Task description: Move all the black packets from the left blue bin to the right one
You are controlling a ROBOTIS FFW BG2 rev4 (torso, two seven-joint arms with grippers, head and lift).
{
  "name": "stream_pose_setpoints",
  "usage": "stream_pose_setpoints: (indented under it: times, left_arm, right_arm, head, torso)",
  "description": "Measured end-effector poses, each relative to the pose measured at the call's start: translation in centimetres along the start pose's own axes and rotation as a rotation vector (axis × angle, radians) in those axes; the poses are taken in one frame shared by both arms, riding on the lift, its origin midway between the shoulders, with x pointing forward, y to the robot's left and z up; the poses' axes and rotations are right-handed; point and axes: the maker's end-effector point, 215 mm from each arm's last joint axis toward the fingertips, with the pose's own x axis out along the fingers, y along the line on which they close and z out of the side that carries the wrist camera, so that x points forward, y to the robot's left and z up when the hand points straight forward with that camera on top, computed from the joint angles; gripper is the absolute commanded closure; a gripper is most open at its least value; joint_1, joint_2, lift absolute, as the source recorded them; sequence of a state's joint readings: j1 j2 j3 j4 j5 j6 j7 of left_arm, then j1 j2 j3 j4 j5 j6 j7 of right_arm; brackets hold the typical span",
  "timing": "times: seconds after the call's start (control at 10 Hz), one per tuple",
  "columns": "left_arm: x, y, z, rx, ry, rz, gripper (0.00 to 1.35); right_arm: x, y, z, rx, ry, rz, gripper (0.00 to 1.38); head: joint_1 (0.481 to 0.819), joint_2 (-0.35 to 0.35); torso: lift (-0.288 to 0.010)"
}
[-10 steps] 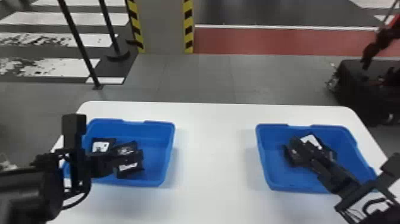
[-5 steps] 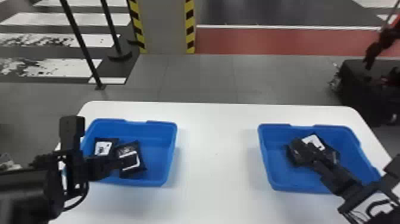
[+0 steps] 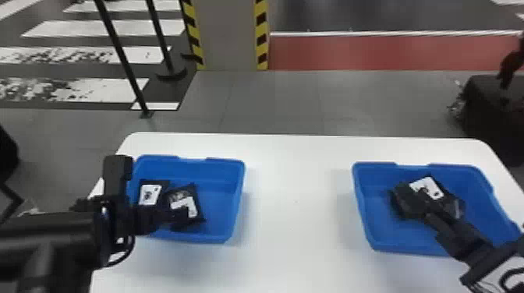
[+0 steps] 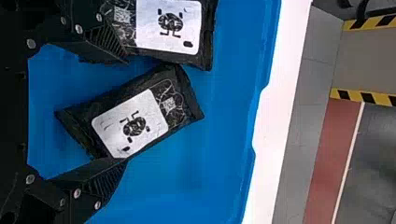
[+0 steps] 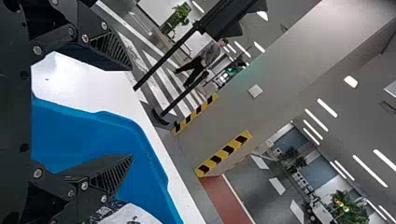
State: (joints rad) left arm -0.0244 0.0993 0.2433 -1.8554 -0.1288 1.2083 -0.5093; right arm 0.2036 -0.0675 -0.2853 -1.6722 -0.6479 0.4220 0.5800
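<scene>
My left gripper is over the left blue bin. Inside lie two black packets with white labels, a left one and a tilted right one. From the left wrist, the fingers stand open, the gripper spanning the tilted packet; one finger overlaps the other packet. My right gripper is above the right blue bin, where black packets, one with a white label, lie in a heap. In the right wrist view that gripper is open, a packet below one finger.
Both bins stand on a white table, with bare tabletop between them. Beyond its far edge are a pillar with striped corners and black posts. A dark box-like object stands on the floor past the right corner.
The whole head view has shifted, so table and bins appear farther right. Against the left bin, the left gripper has moved slightly, uncovering more of the right packet's label. The right gripper looks nearly still.
</scene>
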Motion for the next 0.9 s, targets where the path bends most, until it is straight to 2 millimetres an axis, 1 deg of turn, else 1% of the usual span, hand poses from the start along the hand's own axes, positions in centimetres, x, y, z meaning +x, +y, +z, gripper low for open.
stream_pose_setpoints:
  times: [0.1,0.2,0.4,0.5,0.6,0.7,0.9]
  left_arm:
    - [1.1,-0.1,0.1,-0.001,0.017,-0.008,0.79]
    - [1.7,-0.4,0.1,-0.005,0.031,-0.018,0.82]
    - [2.1,-1.4,-0.4,0.000,0.056,-0.042,0.82]
    - [2.2,-1.9,-0.5,0.012,0.062,-0.057,1.31]
    - [2.3,-2.0,-1.0,0.024,0.071,-0.054,1.24]
    - [2.2,-1.9,-1.3,0.024,0.070,-0.052,1.21]
    - [2.3,-2.0,-0.6,0.050,0.031,-0.065,1.21]
  right_arm:
    - [0.0,-0.1,-0.2,0.004,0.003,-0.001,0.39]
    - [0.0,-0.1,-0.4,0.009,0.008,0.000,0.39]
    - [-0.1,0.0,-0.7,0.018,0.012,0.004,0.39]
    - [-0.1,0.0,-0.7,0.023,0.011,0.008,0.39]
    - [-0.1,0.1,-0.8,0.028,0.009,0.011,0.39]
    - [-0.1,0.2,-0.7,0.032,0.007,0.014,0.39]
    - [0.0,0.5,-0.6,0.035,0.003,0.023,0.39]
  head:
    - [0.695,0.082]
    - [0.695,0.078]
    - [0.695,0.070]
    - [0.695,0.063]
    - [0.695,0.061]
    - [0.695,0.063]
    - [0.695,0.065]
  torso:
    - [-0.110]
    - [-0.110]
    - [-0.110]
    - [-0.110]
    - [-0.110]
    - [-0.110]
    - [-0.110]
